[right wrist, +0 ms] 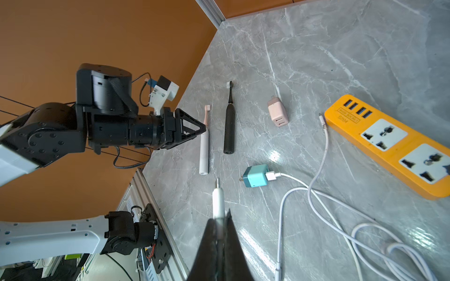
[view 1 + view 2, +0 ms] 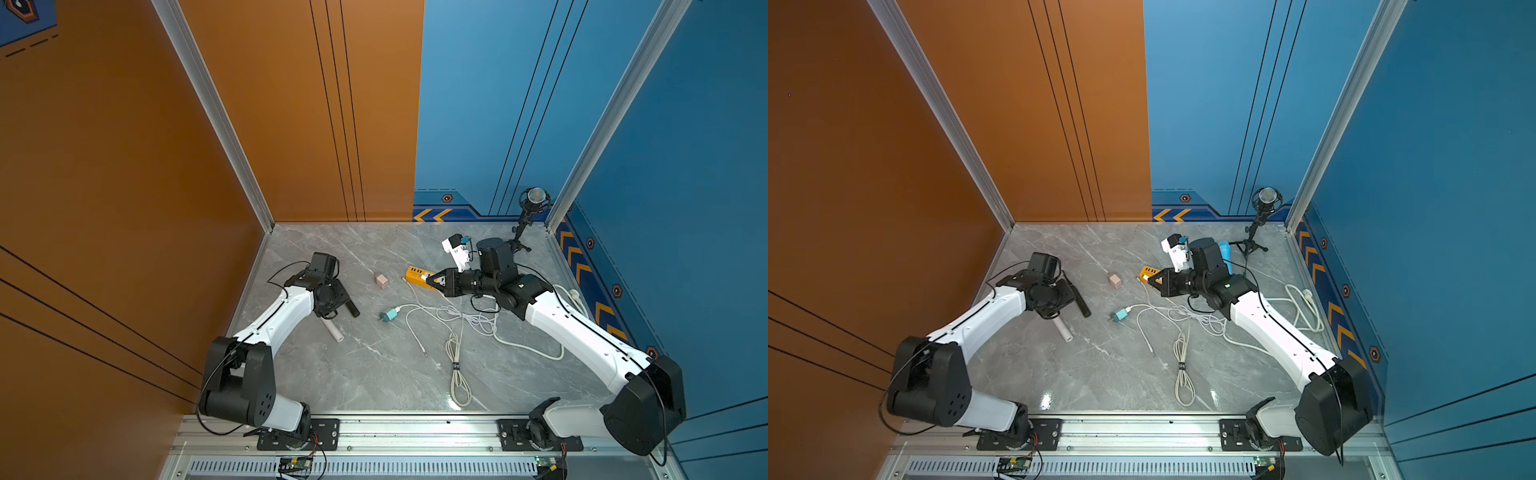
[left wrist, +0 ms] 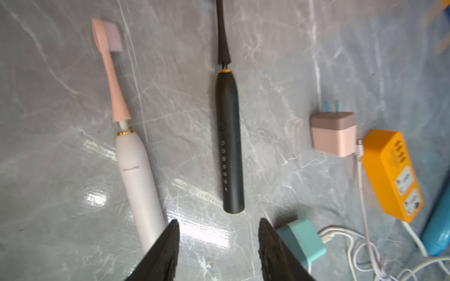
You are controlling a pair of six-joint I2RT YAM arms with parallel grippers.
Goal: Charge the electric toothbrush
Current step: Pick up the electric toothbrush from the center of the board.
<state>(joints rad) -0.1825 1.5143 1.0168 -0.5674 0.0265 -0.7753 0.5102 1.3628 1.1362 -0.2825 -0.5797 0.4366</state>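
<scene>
**Surface** (image 2: 353,374): grey marble pattern; carries everything listed below.

**Power strip** (image 1: 389,143): orange, lying flat on the right arm's side. Its sockets and USB ports look vacant. A loose white USB lead (image 1: 325,143) ends just beside it.

**Left pincer** (image 3: 219,221): spread and empty, hovering over the handle ends of the two brushes.

**Right pincer** (image 1: 220,215): pressed together on the charging plug, held above the surface near the strip.

**White toothbrush** (image 3: 136,175): pink head, lying flat on the left arm's side. In the left wrist view one finger of the left pincer overlaps its base.

**Black toothbrush** (image 3: 230,146): lying flat, roughly parallel to the white one, near it but apart. Its base sits just ahead of the gap in the left pincer.

**Teal adapter** (image 3: 302,240): lying flat with a white cable plugged in; its prongs are free, not in the strip.

**Pink adapter** (image 3: 333,133): no cable attached, lying between the black toothbrush and the strip.

**Charging plug** (image 1: 218,199): white barrel with a metal tip, protruding from the right pincer.

**Step in hand (judged):** the plug is secured and a brush is about to be grasped. Which brush is meant cannot be told.

**Next move calls for:** lowering the left pincer squarely over one handle and closing without rolling it. The brush's base then has to be presented in line with the plug so the narrow tip enters straight. The mains end remains to be connected.
</scene>
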